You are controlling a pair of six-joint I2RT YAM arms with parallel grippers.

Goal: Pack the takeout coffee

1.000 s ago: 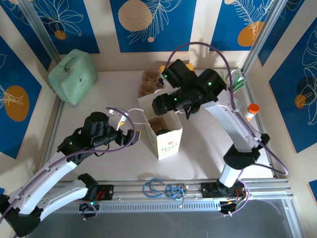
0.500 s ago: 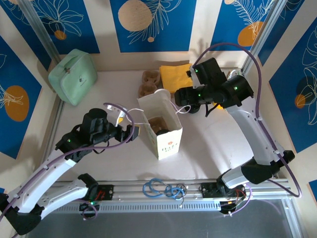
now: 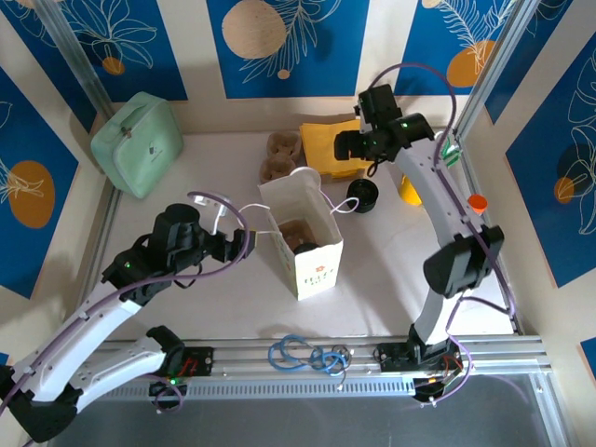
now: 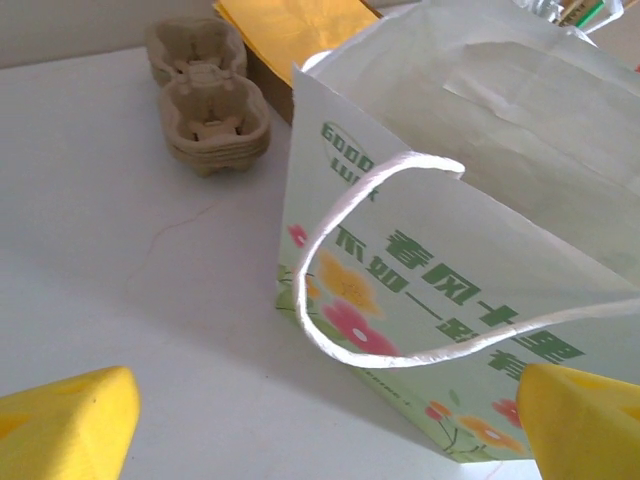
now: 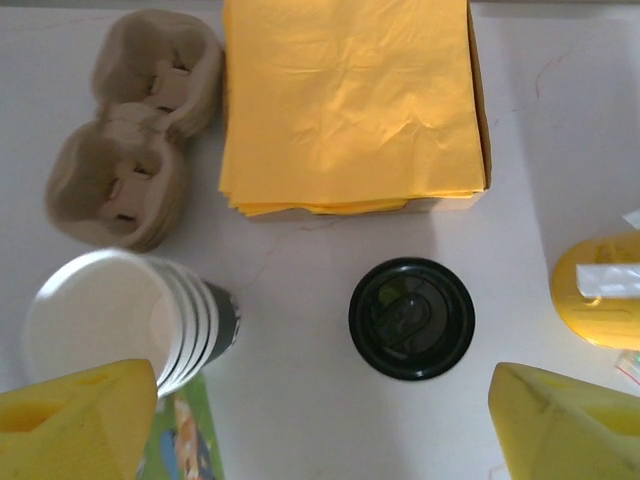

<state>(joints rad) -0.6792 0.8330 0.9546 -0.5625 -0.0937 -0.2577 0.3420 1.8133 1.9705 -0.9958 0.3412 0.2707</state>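
White table point(image 3: 200, 172), blue leaf-patterned walls point(image 3: 326, 37)

One takeout coffee point(image 5: 411, 318), one paper bag point(image 3: 317, 268), one cup stack point(image 5: 100, 325), one napkin stack point(image 5: 350, 100).

Top: overhead, wide. Wrists: close, both seeing cup carriers point(image 4: 205, 110).

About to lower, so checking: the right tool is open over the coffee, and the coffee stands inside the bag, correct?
No. The coffee stands inside the bag; the top external view shows that. The right tool is open, but not over it.
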